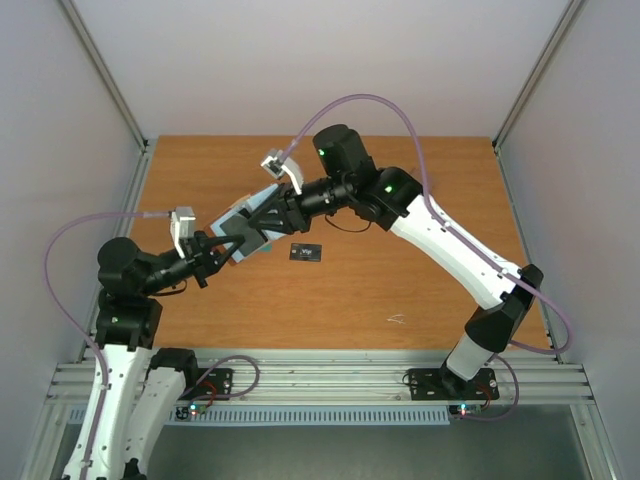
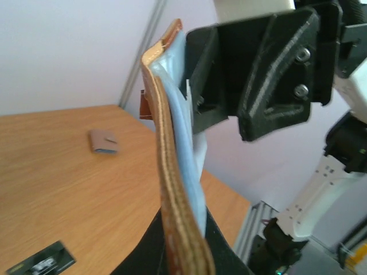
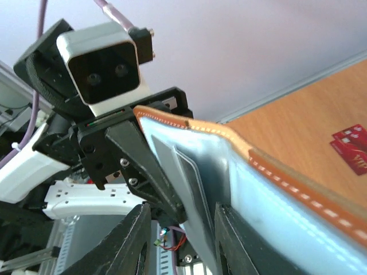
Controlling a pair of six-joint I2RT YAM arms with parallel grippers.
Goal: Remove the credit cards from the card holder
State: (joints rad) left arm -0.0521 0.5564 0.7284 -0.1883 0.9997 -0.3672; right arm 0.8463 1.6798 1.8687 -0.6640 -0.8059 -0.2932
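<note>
Tan leather in mid-air, seen from above: card holder [image 1: 245, 232] clamped at its near-left end by the left gripper [image 1: 222, 247], with the right gripper [image 1: 265, 218] reaching in from the far right, all above the table [image 1: 450, 170]. Just right of them, lying flat on the wood, a black card [image 1: 306, 252]. From the left wrist: holder edge-on and upright, tan rim toward the lens, pale blue lining turned to the right-hand pincer, and a pale card [image 2: 198, 153] showing beside the lining. Further off on the wood, a small taupe piece [image 2: 103, 141], too small to identify. From the right wrist: jaws apart, straddling that pale card where it stands out of its pocket, not yet squeezed. Best to close squarely on the card alone, clear of the lining, then draw straight along the pocket while bracing firmly with the left. Likely snags: pocket lip, floppy leather folding, left gripper close alongside. Red cards [image 3: 351, 146] already on the table at right.
</note>
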